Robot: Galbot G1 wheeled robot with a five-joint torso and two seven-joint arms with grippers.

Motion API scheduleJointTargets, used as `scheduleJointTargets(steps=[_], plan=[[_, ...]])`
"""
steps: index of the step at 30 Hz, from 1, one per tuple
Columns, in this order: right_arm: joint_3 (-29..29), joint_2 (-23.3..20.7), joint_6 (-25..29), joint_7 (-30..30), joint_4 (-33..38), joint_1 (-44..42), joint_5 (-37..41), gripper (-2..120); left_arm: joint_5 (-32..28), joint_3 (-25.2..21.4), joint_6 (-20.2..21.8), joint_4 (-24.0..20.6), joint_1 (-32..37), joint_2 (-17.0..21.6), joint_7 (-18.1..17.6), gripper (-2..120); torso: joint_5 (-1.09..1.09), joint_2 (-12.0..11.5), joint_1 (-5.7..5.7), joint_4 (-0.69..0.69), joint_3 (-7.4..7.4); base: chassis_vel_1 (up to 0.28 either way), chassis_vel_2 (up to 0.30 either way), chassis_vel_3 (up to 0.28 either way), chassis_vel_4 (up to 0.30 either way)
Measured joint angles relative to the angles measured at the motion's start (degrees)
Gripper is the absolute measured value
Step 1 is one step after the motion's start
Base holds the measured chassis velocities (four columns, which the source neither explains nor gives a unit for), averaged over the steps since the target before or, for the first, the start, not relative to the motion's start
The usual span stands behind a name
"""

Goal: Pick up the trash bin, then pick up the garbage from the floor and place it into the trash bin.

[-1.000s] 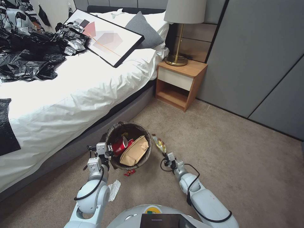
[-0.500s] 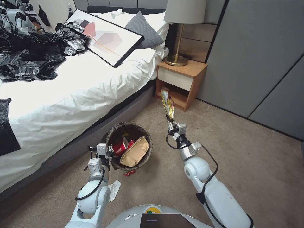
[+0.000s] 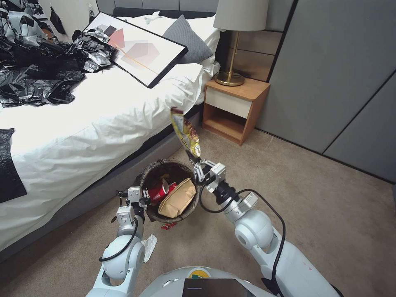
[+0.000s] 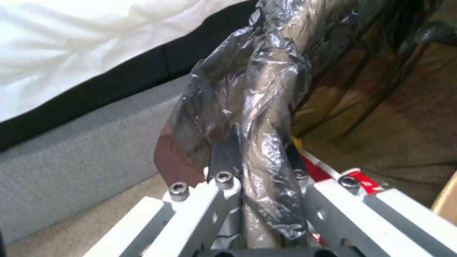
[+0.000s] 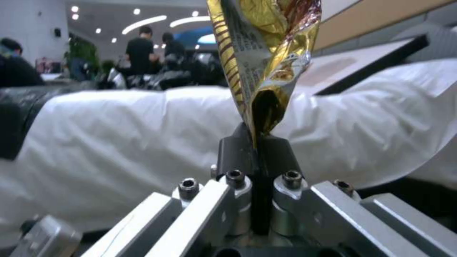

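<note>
Lined trash bin (image 3: 168, 190) (cup and tan bag inside) stands beside upright gold wrapper (image 3: 185, 134).

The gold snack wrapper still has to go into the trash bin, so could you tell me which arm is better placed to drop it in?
The right. The right hand is shut on the gold snack wrapper beside the trash bin; the left hand grips the bin's rim.

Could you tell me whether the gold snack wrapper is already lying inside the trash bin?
No, the gold snack wrapper is pinched in the right tool and sticks up above the rim of the trash bin.
</note>
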Motion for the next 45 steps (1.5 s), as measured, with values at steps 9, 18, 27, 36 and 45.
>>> scheduleJointTargets(steps=[9, 18, 27, 36, 45], plan=[[-7.0, -2.2, -3.5, 3.7, -3.6, 2.4, 3.1, 0, 0.0, 0.3, 0.5, -0.2, 0.2, -0.2, -0.3, 3, 0.00, 0.0, 0.00, 0.00, 0.00, 0.000, 0.000, 0.000, 0.000], [-10.1, -0.2, -4.1, 5.4, -9.9, 4.2, 4.3, 0, 0.1, 0.6, 0.6, -0.4, 0.2, -0.2, -0.3, 3, 0.00, 0.0, 0.00, 0.00, 0.00, 0.000, 0.000, 0.000, 0.000], [-12.0, 1.3, -4.6, 6.4, -12.4, 5.0, 4.8, 0, 0.1, 0.7, 0.6, -0.4, 0.2, -0.2, -0.4, 3, -0.01, 0.0, 0.00, 0.00, 0.00, 0.000, 0.000, 0.000, 0.000], [-13.1, 1.9, -4.7, 6.6, -13.9, 5.0, 4.7, 0, 0.1, 0.9, 0.6, -0.4, 0.3, -0.1, -0.5, 3, -0.01, 0.0, 0.00, 0.00, 0.00, 0.000, 0.000, 0.000, 0.000], [-13.5, 2.4, -4.7, 6.8, -14.9, 4.9, 4.0, 5, 0.1, 1.0, 0.7, -0.4, 0.2, -0.1, -0.5, 3, -0.01, 0.0, 0.00, 0.00, 0.00, 0.000, 0.000, 0.000, 0.000]])
